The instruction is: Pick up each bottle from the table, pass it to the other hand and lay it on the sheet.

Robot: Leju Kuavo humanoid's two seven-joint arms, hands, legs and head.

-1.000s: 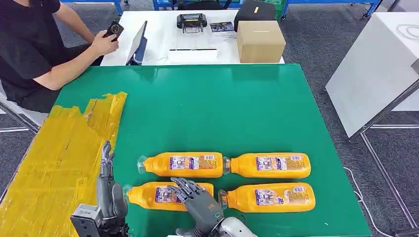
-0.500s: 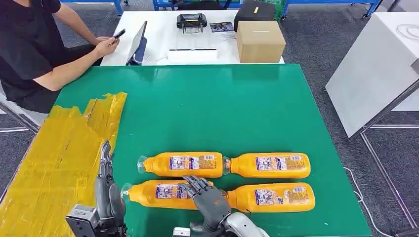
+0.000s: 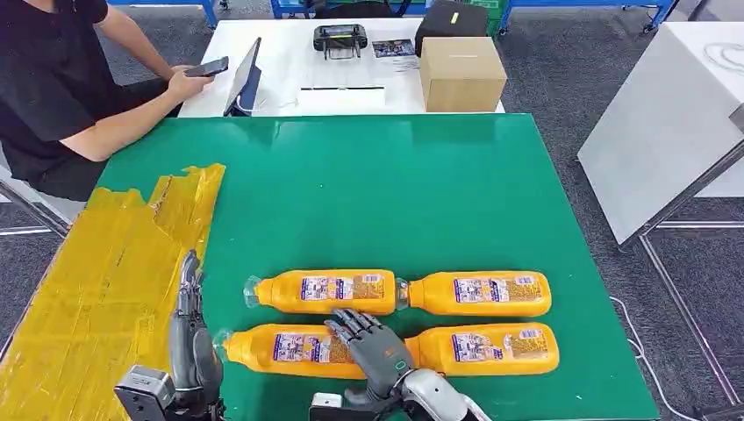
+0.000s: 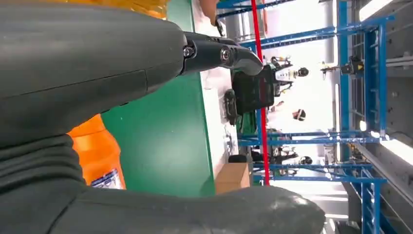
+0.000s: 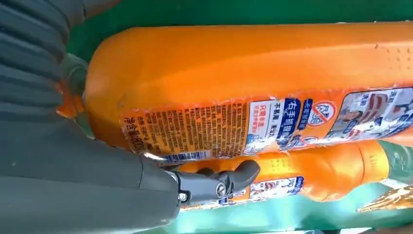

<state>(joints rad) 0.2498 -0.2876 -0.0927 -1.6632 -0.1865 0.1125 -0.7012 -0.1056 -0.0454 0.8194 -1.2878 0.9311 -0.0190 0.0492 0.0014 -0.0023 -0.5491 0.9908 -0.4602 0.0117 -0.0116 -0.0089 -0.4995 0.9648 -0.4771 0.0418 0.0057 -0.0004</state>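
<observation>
Four orange bottles lie in 2 rows on green table (image 3: 395, 193). Right hand (image 3: 373, 346) lowers over near-left bottle (image 3: 294, 348); left hand (image 3: 189, 329) open beside yellow sheet (image 3: 105, 289).

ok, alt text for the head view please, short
The robot's right hand lowers over the near-left of four orange bottles lying in two rows on a green table. Its left hand hovers with fingers extended beside a yellow sheet at the table's left. A person sits beyond, holding a phone.
</observation>
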